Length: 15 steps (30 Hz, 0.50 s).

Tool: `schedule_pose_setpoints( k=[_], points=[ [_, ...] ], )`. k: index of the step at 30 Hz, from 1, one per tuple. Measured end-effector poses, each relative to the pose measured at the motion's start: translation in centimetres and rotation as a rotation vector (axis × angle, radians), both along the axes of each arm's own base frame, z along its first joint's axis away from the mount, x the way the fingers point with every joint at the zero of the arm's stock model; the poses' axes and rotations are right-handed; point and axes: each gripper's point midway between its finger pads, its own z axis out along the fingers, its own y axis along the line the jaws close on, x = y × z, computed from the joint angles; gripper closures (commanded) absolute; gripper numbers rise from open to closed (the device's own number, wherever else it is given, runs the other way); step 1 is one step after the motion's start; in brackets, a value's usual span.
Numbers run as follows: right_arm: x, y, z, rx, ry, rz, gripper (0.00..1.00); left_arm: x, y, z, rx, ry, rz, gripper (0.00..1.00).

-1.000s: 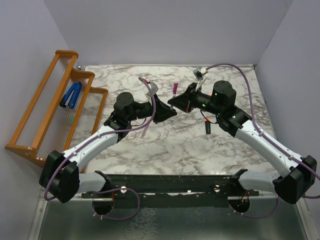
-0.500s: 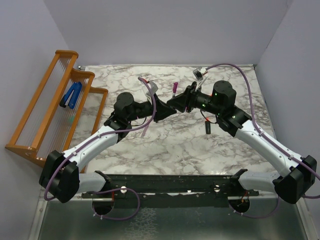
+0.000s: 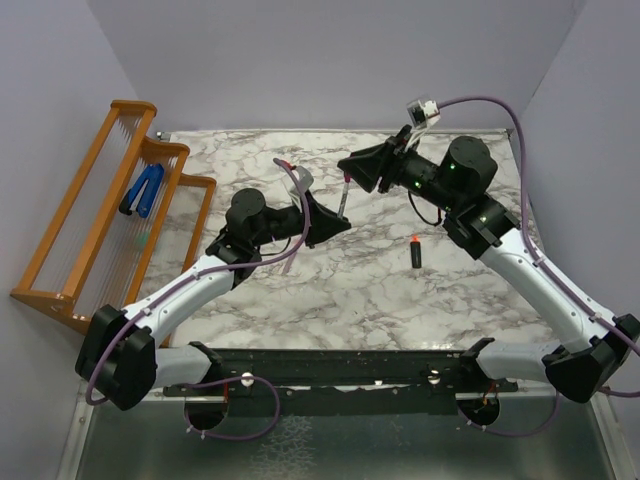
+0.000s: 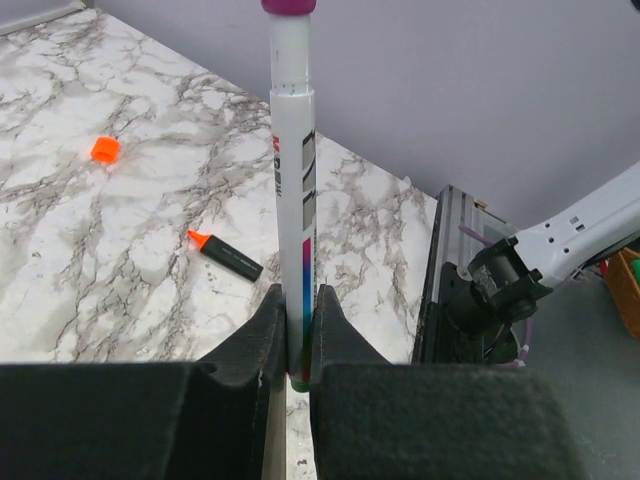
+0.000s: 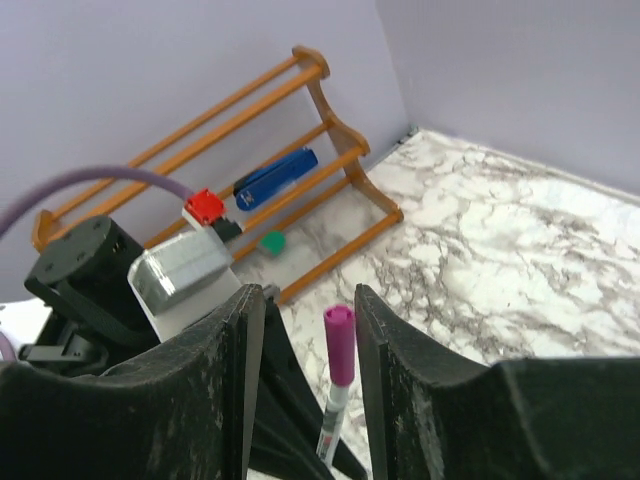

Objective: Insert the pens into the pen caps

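Magenta-purple cap [image 4: 290, 5] sat on the top end of the white-grey pen [image 4: 292, 200], which stood upright above the marble table [image 3: 350, 290]. The left gripper [image 4: 292, 310] was clenched on the pen's lower end, its 2 fingers pressed against either side of the barrel. The right gripper [image 5: 305, 310] hung just beside the capped end with its fingers partly open. In its wrist view the cap showed between them with a gap on each side (touching neither). 1 black marker [image 3: 415, 252] with an orange-red tip lay flat on the table near the right arm, well apart from both grippers. 1 orange cap [image 4: 104, 150] lay alone on the marble, apart from the marker. At the table's left edge stood a wooden rack [image 3: 90, 220] with a blue clip [image 3: 143, 190] resting on its rails.
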Motion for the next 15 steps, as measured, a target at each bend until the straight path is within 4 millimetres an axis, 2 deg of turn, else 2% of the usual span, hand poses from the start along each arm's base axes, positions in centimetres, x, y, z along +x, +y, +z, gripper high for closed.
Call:
schedule_pose_setpoints(
  k=[4, 15],
  points=[
    [0.5, 0.3, 2.0, 0.012, -0.043, -0.003, 0.54, -0.2, 0.2, 0.3, -0.006, -0.01, 0.0, 1.0],
    [1.0, 0.6, 1.3, -0.008, -0.031, -0.004, 0.54, -0.4, 0.3, 0.6, -0.01, -0.019, 0.0, 1.0]
  ],
)
